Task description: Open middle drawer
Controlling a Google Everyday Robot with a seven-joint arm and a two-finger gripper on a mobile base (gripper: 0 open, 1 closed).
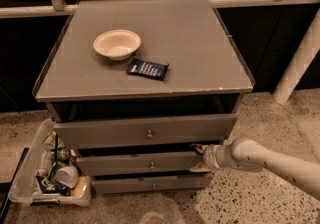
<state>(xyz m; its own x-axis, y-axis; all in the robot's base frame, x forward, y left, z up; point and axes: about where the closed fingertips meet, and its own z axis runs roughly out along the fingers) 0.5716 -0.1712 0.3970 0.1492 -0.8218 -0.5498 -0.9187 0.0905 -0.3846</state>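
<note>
Three drawers: middle drawer (145, 164) is second in the stack, under the jutting top drawer (110, 132).
Gripper: my gripper (199, 158) sits at its right end, not the knob (152, 166), probably to pull by the edge.
Grip: can't tell.
Around: bowl (117, 44) and packet (147, 69) on top, bin (20, 183) on the floor to the left.
Blocking: nothing I see.

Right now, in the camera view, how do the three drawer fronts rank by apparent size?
1. the top drawer, largest, though also nearest the camera
2. the middle drawer; the gripper sits at its right end
3. the bottom drawer, smallest
</note>
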